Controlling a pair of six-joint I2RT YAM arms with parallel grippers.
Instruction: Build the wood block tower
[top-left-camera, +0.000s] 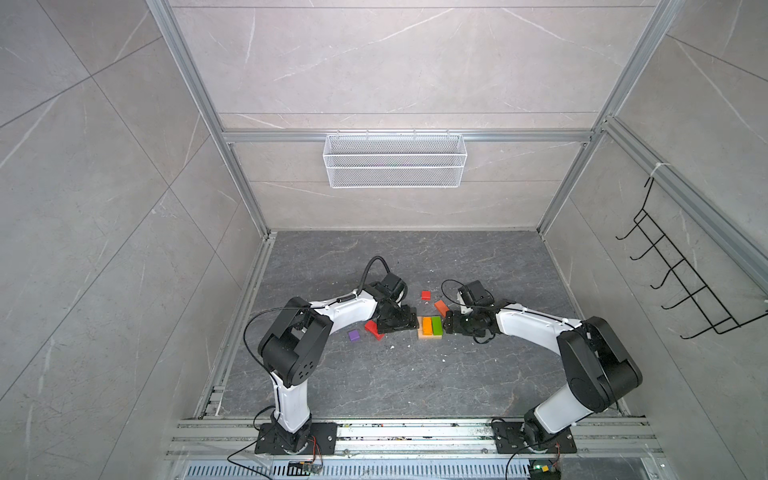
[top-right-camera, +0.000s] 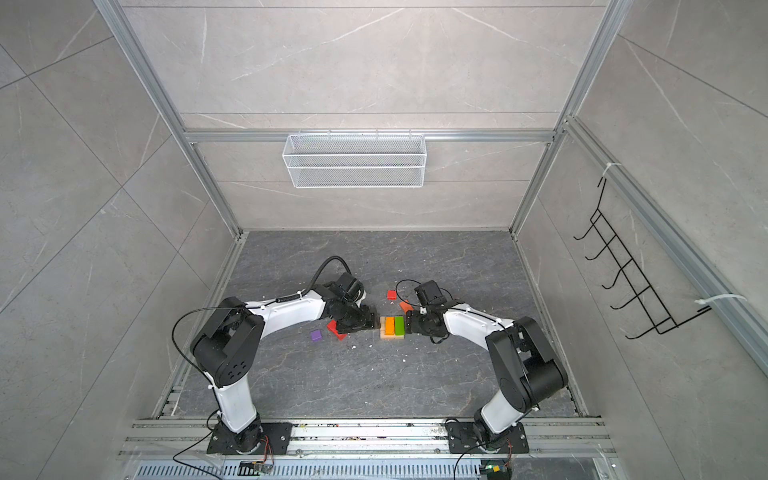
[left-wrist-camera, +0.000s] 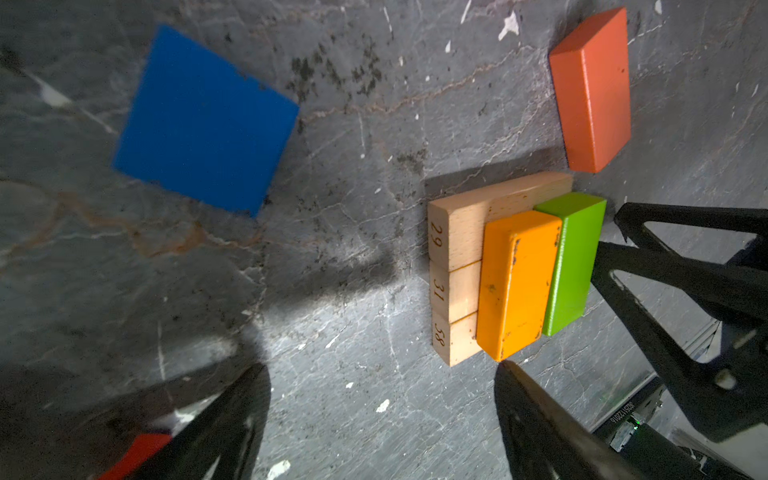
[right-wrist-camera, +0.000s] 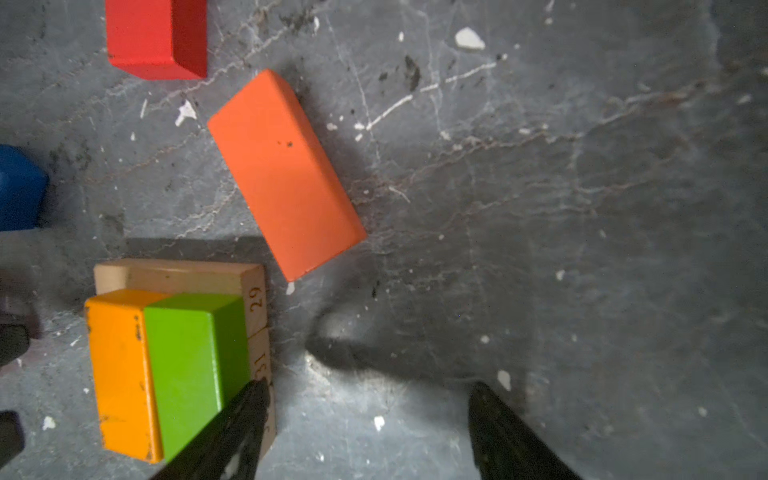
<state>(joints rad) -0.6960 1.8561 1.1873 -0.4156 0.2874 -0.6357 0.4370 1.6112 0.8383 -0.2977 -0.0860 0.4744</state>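
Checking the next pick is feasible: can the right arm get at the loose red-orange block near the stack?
Probably yes. The red-orange block lies flat on the floor near the stack, nothing on it, and the open right gripper sits just beside it.

Both top views look steeply down from high over the near edge and take in the whole surface (top-left-camera: 374, 374). Each wrist camera hangs close above it, looking past the left end effector (left-wrist-camera: 380, 370) or the right end effector (right-wrist-camera: 368, 386). Both wrist views share the block stack (left-wrist-camera: 515, 274) and a loose orange-red block (left-wrist-camera: 594, 91).
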